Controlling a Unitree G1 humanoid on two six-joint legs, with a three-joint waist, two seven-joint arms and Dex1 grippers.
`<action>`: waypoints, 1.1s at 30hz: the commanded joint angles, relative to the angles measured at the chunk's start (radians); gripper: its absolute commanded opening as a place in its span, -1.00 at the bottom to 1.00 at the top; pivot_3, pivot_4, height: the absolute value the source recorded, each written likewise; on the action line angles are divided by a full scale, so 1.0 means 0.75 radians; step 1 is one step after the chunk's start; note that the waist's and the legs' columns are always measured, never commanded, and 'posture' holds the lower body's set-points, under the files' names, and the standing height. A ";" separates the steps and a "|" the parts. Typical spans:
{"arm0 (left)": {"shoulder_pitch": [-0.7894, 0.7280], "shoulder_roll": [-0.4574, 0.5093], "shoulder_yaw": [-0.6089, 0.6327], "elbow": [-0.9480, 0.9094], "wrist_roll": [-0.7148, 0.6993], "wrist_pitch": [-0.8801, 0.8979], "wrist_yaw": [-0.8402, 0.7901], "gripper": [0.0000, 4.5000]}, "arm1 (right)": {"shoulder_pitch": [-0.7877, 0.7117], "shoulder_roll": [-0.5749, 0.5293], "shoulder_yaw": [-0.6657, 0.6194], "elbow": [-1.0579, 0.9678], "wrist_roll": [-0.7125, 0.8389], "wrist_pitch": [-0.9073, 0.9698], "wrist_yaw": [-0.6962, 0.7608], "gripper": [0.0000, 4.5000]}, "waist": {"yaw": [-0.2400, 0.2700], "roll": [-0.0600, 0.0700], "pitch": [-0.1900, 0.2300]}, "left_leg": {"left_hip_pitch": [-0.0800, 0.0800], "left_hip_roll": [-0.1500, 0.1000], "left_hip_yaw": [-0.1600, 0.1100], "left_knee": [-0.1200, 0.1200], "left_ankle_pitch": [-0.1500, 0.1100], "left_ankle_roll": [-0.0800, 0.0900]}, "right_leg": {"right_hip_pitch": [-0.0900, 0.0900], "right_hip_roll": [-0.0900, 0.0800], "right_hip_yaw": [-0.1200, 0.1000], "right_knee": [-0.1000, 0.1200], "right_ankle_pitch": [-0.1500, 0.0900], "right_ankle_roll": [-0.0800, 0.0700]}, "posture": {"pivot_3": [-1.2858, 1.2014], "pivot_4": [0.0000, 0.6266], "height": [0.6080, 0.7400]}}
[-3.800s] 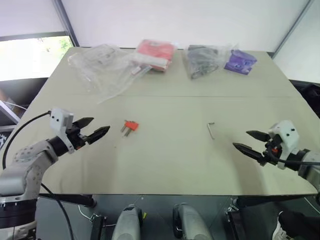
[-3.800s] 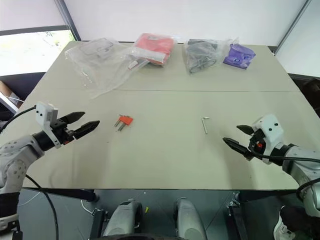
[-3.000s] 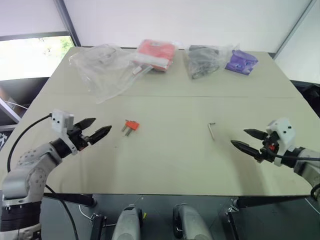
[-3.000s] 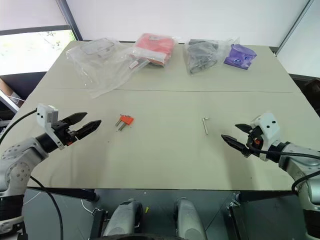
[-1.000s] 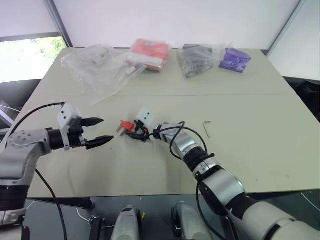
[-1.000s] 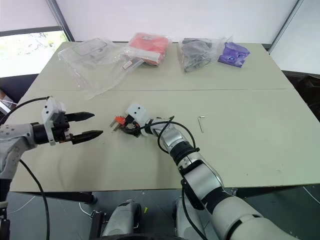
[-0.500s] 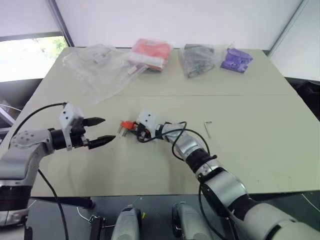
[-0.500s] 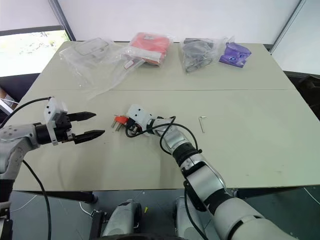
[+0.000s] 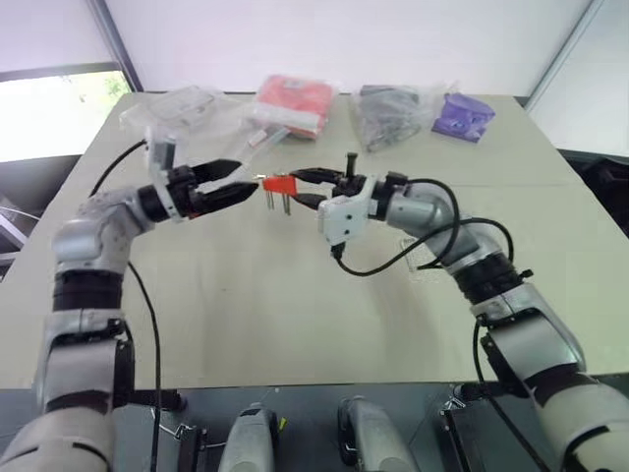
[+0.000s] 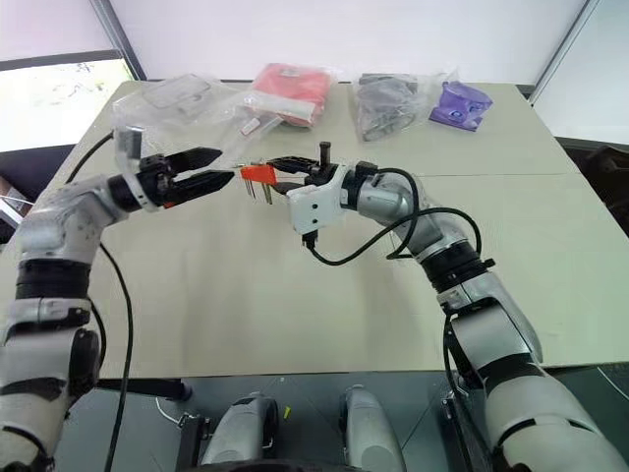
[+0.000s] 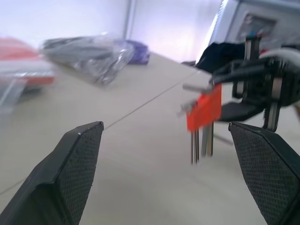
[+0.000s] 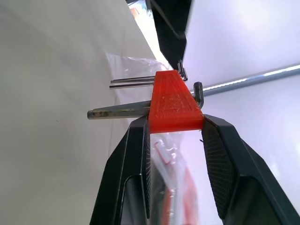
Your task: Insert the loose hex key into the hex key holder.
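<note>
Right wrist view had the right pincer (image 12: pixel 174 140) clamped on the hex key holder (image 12: pixel 174 103), one black finger on each flat side of the red block, grey keys sticking out sideways. In the head views the holder (image 9: pixel 279 184) was off the worktop (image 9: pixel 295 315), held in the air over the middle of the far half, keys hanging down. Left pincer (image 9: pixel 239 183) sat just beside the holder on its left, tips pointing at it, jaws spread wide and gripping nothing. Left wrist view agreed: both fingers (image 11: pixel 75 159) far apart, red block (image 11: pixel 205 107) in the gap ahead, not touching either.

Loose hex key (image 9: pixel 417 243) looked to be still flat on the worktop just right of the middle, partly behind the right arm's cable, well apart from both pincers; hard to make out.

Along the far edge: clear plastic bag (image 9: pixel 187 113) at the left corner, flat red packet (image 9: pixel 295 101) next to it, grey bag (image 9: pixel 393 108) and purple bag (image 9: pixel 462 113) further right.
</note>
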 commanded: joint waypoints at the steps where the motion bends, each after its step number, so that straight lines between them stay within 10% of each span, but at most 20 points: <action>1: -0.095 -0.034 -0.048 0.063 0.026 -0.040 -0.110 1.00 | -0.051 -0.027 -0.051 -0.034 0.003 -0.056 -0.043 -0.56 | 0.001 0.000 0.000 | 0.000 0.000 0.000 0.000 0.000 0.000 | 0.000 0.000 0.000 0.000 0.000 0.000 | 0.03 -0.52 0.99; 14: -0.238 -0.158 -0.083 0.279 0.111 -0.135 -0.229 1.00 | -0.024 -0.047 -0.074 -0.111 -0.029 -0.029 -0.108 -0.56 | 0.004 0.000 0.000 | 0.000 0.000 0.000 0.000 0.000 0.000 | 0.000 0.000 0.000 0.000 0.000 0.000 | 0.03 -0.52 0.99; 19: -0.248 -0.166 -0.074 0.290 0.120 -0.131 -0.236 0.23 | -0.008 -0.050 -0.063 -0.130 -0.039 -0.031 -0.097 -0.56 | 0.004 0.000 0.000 | 0.000 0.000 0.000 0.000 0.000 0.000 | 0.000 0.000 0.000 0.000 0.000 0.000 | 0.03 -0.52 0.99; 33: -0.266 -0.155 -0.074 0.283 0.130 -0.109 -0.266 0.23 | 0.024 -0.062 -0.041 -0.138 -0.067 -0.063 -0.078 -0.56 | 0.004 0.000 0.000 | 0.000 0.000 0.000 0.000 0.000 0.000 | 0.000 0.000 0.000 0.000 0.000 0.000 | 0.03 -0.52 0.99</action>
